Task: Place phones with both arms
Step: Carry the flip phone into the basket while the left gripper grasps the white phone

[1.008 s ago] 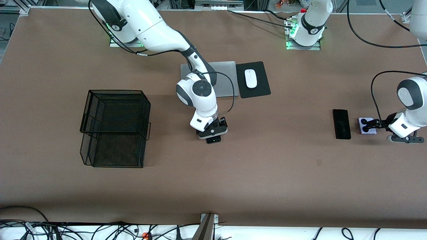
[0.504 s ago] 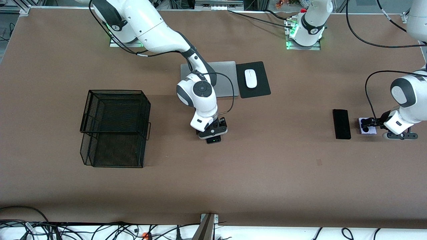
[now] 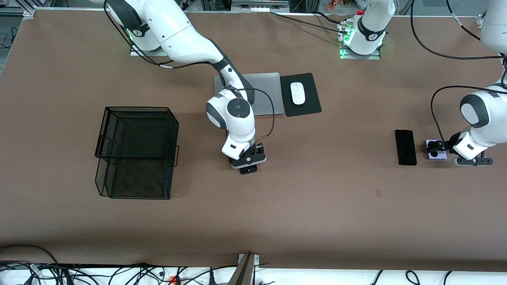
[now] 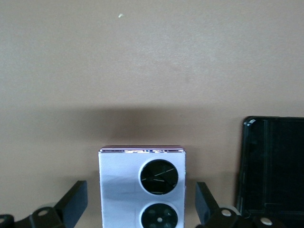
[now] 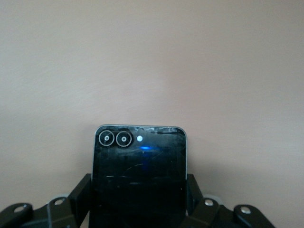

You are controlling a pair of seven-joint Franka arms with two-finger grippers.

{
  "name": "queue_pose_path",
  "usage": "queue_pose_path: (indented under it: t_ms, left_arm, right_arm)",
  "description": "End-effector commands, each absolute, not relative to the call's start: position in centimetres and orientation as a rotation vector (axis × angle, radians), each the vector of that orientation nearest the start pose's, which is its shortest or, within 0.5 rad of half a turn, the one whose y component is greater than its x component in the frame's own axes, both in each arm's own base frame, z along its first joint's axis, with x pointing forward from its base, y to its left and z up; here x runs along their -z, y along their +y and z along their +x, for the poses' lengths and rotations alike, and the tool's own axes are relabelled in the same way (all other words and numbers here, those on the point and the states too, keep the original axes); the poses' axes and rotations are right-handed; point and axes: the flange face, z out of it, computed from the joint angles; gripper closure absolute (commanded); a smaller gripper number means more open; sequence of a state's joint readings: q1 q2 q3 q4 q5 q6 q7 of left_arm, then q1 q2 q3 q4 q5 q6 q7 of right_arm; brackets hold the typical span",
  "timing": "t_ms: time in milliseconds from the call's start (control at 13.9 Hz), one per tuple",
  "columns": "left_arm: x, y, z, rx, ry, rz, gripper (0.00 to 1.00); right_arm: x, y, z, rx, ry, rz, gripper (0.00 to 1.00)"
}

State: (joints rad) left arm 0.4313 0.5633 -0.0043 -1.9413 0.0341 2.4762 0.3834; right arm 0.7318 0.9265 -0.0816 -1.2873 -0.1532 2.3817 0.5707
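**Right gripper clamped on folded phone; left gripper spread around lilac phone**

The right arm reaches from its base down to mid-table, nearer the front camera than the silver laptop (image 3: 253,93). Its right gripper (image 3: 248,164) is low at the table surface, and its fingers (image 5: 80,194) press against both sides of the squarish black folded phone (image 5: 138,175). The grip looks firm. From the pictures I cannot tell whether the phone rests on the brown table (image 3: 317,206) or is lifted just clear of it.

The left arm comes in at its own end of the table. Its left gripper (image 3: 435,149) is down at the lilac phone (image 4: 141,185), fingers (image 4: 73,204) spread wide, one on each side of the phone with a gap showing at both edges. The phone lies flat, its two round black lenses facing up.

The longer black slab phone (image 3: 406,147) lies flat just beside the lilac one, toward the right arm's end, apart from it and untouched.

A black wire basket (image 3: 136,152) stands toward the right arm's end of the table. A white mouse (image 3: 298,93) sits on a black pad (image 3: 311,107) beside the laptop.
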Motion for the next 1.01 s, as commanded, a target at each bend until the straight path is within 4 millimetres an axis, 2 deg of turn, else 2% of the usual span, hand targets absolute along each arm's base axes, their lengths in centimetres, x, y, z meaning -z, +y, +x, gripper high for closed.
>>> queue_pose_path:
  t_ms: [0,144,216,360,432,576,720,864,936]
  left_arm:
    - [-18.2,25.8,56.1,-0.014,-0.045,-3.147,0.0]
    - [-17.7,25.8,56.1,-0.009,-0.047,-3.147,0.0]
    - [-17.7,25.9,56.1,-0.007,-0.049,-3.146,0.0]
    - [-17.1,25.9,56.0,-0.016,-0.053,-3.151,0.0]
    - [-17.1,25.9,56.1,0.001,-0.069,-3.154,0.0]
    - [-16.3,25.8,55.8,0.013,-0.074,-3.152,0.0]
    - [-16.2,25.8,55.8,0.016,-0.076,-3.152,0.0]
    - [-15.7,25.7,55.7,0.007,-0.083,-3.155,0.0]
    - [-15.6,25.6,55.7,0.006,-0.084,-3.156,0.1]
  right_arm:
    - [-31.4,41.5,62.8,0.311,-0.189,-3.221,0.82]
    - [-37.7,36.9,63.5,0.237,-0.096,-3.279,0.82]
    - [-40.3,34.4,63.7,0.195,-0.104,-3.322,0.82]
    - [-43.7,29.0,63.2,0.132,-0.12,-3.367,0.82]
    - [-44.6,26.3,62.7,0.111,-0.124,-3.373,0.82]
    - [-45.3,20.9,60.9,0.033,-0.099,-3.381,0.82]
    - [-44.6,16.5,58.9,-0.035,-0.022,-3.375,0.83]
    - [-42.6,12.5,56.3,-0.019,0.035,-3.334,0.84]
    - [-41.2,11.0,54.9,0.007,0.052,-3.307,0.84]
